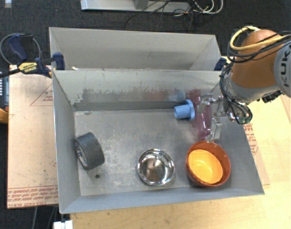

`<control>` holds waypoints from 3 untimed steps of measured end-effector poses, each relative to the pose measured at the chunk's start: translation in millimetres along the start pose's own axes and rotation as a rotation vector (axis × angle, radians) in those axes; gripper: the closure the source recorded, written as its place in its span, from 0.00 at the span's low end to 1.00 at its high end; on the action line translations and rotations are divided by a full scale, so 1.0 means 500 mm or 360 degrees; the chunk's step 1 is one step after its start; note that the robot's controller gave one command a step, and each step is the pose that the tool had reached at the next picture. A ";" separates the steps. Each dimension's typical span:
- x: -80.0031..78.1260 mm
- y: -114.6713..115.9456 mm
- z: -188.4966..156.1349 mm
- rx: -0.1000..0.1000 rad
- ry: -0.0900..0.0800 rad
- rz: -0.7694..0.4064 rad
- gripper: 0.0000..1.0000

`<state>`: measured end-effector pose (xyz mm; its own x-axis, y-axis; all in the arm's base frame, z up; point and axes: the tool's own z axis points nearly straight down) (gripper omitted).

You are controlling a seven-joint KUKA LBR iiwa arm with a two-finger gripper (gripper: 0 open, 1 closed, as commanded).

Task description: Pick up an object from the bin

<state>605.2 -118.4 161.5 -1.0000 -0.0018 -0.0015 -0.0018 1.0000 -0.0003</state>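
The gripper [213, 129] hung low at the right end of the bin [64, 128], reaching in from the right with its orange-covered wrist above the rim. It stood just past the far edge of the orange bowl [208, 164] and right beside a pink see-through piece [202, 116]. The piece stood close against it on the side away from the arm. Whether the claw was spread or pressed together could not be told, nor whether the pink piece was inside it or only next to it.

The likeliest things to be picked were therefore the pink piece or the bowl's rim, both near the right wall. That position probably explained the steep approach, which kept the wrist clear of the sloping side. A blue cap [184, 110] lay just left of the pink piece, near the back wall. A steel bowl [156, 166] sat beside the orange one, and a tape roll [88, 150] lay well apart at the left.
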 end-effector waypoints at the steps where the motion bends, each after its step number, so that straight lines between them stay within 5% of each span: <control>1: 0.000 0.000 0.000 0.0000 0.0000 0.0000 0.00; 2: 0.055 0.013 0.088 -0.0002 0.0002 -0.0260 0.00; 3: -0.054 0.083 0.123 -0.0004 -0.0009 0.0011 0.00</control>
<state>632.0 -76.6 100.1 -1.0000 0.0053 -0.0069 0.0053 1.0000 0.0023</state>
